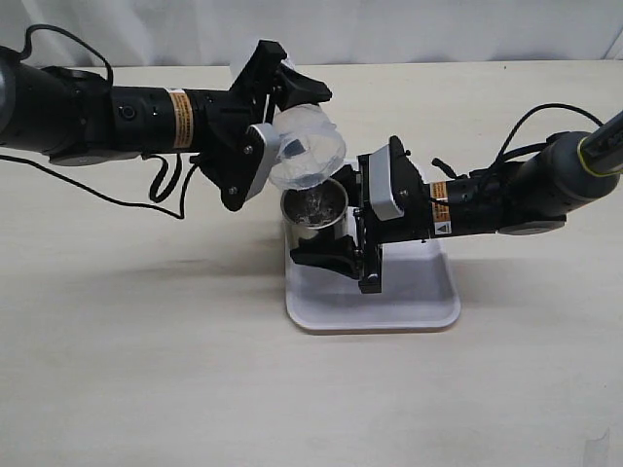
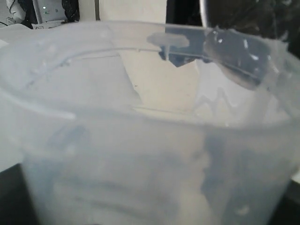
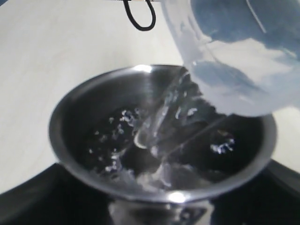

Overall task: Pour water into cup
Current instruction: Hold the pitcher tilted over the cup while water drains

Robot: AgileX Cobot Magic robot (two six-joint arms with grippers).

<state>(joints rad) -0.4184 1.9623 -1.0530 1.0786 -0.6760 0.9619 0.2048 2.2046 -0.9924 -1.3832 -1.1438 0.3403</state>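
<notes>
The shiny steel cup (image 1: 313,216) stands on the left part of a white tray (image 1: 409,302). My left gripper (image 1: 277,146) is shut on a translucent plastic beaker (image 1: 308,148), tipped with its mouth over the cup. In the right wrist view clear water (image 3: 161,117) streams from the beaker (image 3: 234,56) into the cup (image 3: 93,122). My right gripper (image 1: 341,229) is shut on the cup, one finger on each side of it. The left wrist view is filled by the beaker's wall (image 2: 140,154); its fingertips show at the bottom corners.
The tray lies on a beige table (image 1: 146,370). Black cables (image 1: 156,190) hang by the left arm. A black cable loop (image 3: 139,16) hangs above the table beyond the cup.
</notes>
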